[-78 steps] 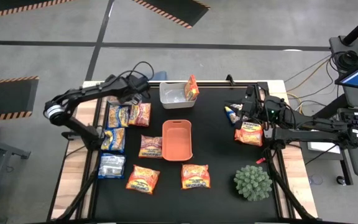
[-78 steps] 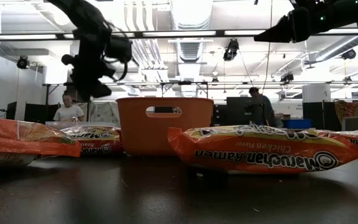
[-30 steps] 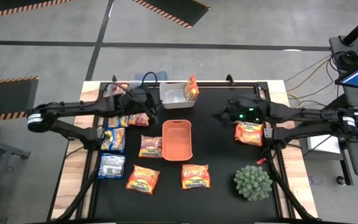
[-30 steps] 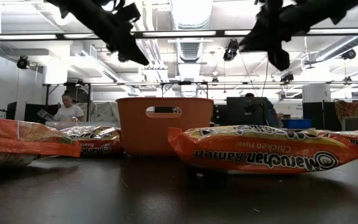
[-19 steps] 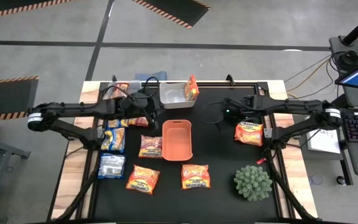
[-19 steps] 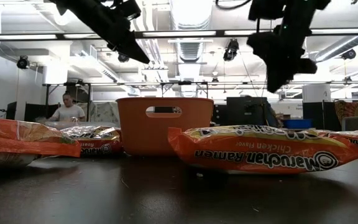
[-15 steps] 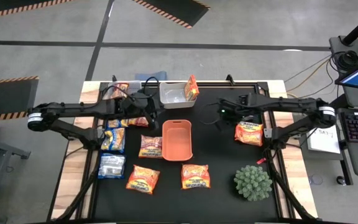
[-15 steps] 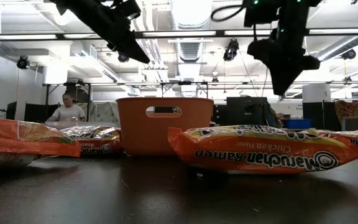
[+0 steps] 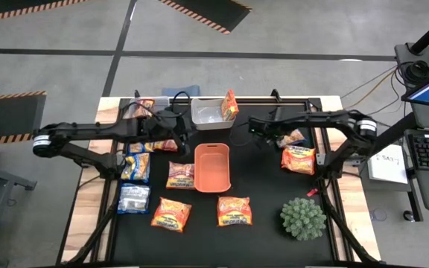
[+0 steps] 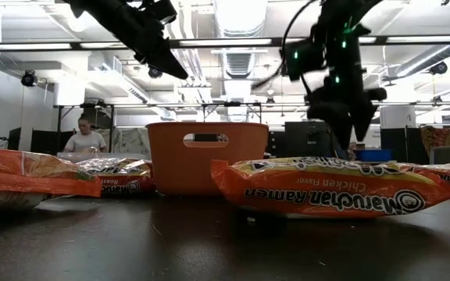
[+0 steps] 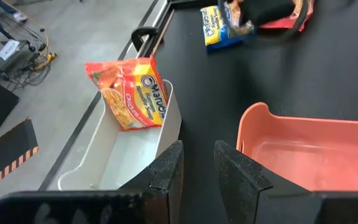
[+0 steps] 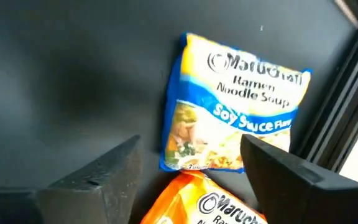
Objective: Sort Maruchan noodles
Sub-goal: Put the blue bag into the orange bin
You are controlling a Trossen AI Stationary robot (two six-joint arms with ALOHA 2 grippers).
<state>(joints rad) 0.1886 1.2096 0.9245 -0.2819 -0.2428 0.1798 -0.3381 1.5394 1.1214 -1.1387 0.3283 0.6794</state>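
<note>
Maruchan noodle packets lie flat on the black table. Several are at the left (image 9: 141, 152), two near the front (image 9: 170, 214) (image 9: 234, 211), and one is beside the orange tray (image 9: 181, 175). An orange packet (image 11: 129, 93) stands leaning in the white bin (image 9: 208, 115). At the right lie a blue-and-yellow packet (image 12: 232, 109) and an orange one (image 9: 298, 158). My right gripper (image 12: 191, 180) hangs open over those two, pointing steeply down, with nothing between its fingers. My left gripper (image 11: 197, 168) hovers between bin and tray, slightly open and empty.
The orange tray (image 9: 212, 167) sits mid-table and a spiky green plant ball (image 9: 302, 217) at the near right. A black frame rail (image 12: 347, 93) runs along the table's right edge beside the blue packet. A person stands in the room beyond (image 10: 84, 140).
My right gripper has swung toward the table's left and come down, tipping from nearly level to pointing steeply down over the two packets at the right, and it has opened. No packet has moved.
</note>
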